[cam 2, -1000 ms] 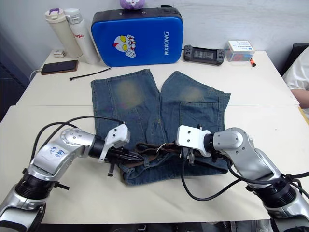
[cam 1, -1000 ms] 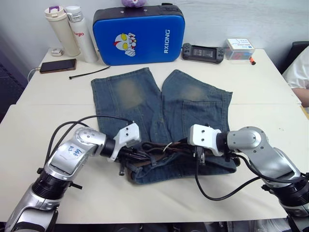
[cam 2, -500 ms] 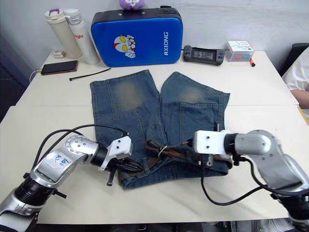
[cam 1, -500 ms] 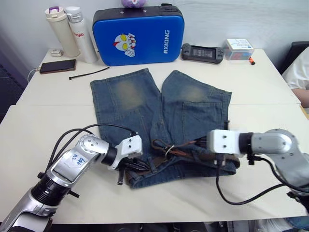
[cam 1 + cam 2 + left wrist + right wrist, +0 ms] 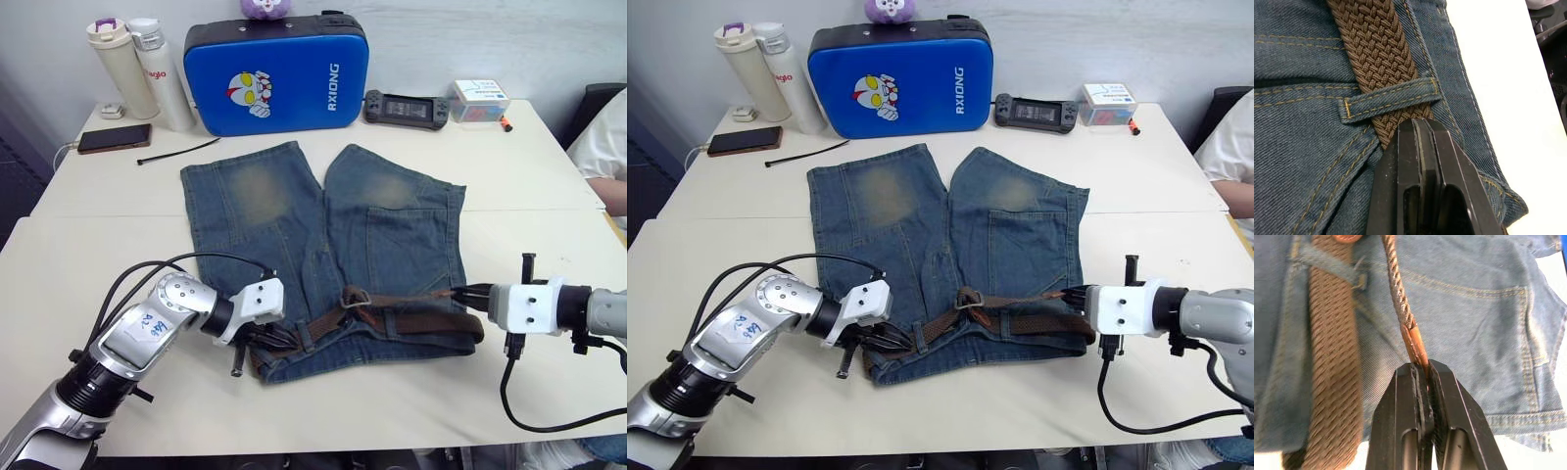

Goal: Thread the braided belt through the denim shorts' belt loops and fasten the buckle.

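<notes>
On the worktop's front half, the left gripper (image 5: 1422,128) pinches the brown braided belt (image 5: 1378,49) beside a denim loop (image 5: 1391,99) of the faded blue denim shorts (image 5: 323,235); the right gripper (image 5: 1422,369) clamps the belt's tan tip (image 5: 1414,343).

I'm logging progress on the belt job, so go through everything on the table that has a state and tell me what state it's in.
braided belt: lying along the waistband, its tip pinched by the right gripper
denim shorts: spread flat
belt loop: belt running under it
buckle: belt end passed through
left gripper: shut on the belt
right gripper: shut on the belt tip
two bottles: upright, capped
blue case: standing, closed
</notes>
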Controlling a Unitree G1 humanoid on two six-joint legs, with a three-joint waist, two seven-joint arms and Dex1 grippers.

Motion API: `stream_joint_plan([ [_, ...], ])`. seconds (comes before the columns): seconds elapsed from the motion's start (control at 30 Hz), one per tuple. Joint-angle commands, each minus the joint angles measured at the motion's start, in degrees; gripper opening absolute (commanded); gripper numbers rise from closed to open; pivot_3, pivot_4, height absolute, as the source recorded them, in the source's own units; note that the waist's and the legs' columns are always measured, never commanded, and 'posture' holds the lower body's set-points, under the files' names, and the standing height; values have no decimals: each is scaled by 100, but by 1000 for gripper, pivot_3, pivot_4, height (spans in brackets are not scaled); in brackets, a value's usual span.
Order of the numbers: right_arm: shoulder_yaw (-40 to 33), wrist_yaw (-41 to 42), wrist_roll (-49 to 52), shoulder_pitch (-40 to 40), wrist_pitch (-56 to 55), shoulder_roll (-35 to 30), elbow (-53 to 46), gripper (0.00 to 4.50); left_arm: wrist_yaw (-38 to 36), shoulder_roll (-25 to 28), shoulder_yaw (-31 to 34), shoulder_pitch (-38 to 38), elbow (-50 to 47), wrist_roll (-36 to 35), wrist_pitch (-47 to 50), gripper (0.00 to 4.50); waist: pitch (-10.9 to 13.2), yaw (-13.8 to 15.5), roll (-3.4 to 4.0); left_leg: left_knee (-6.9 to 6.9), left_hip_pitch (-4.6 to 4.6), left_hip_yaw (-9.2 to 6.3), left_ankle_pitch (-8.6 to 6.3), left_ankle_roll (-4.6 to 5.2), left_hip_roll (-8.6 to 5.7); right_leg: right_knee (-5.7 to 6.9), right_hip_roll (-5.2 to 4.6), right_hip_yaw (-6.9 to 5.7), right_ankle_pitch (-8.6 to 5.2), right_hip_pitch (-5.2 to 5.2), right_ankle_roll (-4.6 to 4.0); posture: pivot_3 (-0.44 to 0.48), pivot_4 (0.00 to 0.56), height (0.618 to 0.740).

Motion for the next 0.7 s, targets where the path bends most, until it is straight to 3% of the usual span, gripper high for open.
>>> stream_joint_plan([
  [0.03,-342,-200,-300,323,-480,-7,306,0,-365,424,-435,260,176,307,81,40,-1,-1,2,-1,5,0,-1,-2,2,-2,1,0,0,6,0,0,150,725],
  [0.23,-93,-1097,-1273,698,-1659,254,685,0,-544,949,-833,561,191,887,-610,40,-35,-20,43,-34,34,9,-3,-6,4,-21,2,5,-2,25,-3,0,150,725],
  [0.33,58,-1558,-1805,793,-2027,392,789,0,-487,1072,-954,788,241,1168,-894,40,-65,-29,63,-91,122,38,-5,-15,6,-52,5,21,-15,83,-10,0,150,725],
  [0.43,116,-1983,-2181,838,-2279,445,1048,0,-383,1117,-954,943,363,1383,-1111,40,-124,-58,75,-97,143,47,-17,-34,16,-52,8,35,-39,84,-19,0,150,725],
  [0.7,460,-2234,-2092,870,-2573,366,1513,0,-245,943,-629,1155,709,1317,-1433,40,-153,-55,98,-176,315,90,-57,-69,25,-4,8,92,-125,194,-38,0,150,725],
])
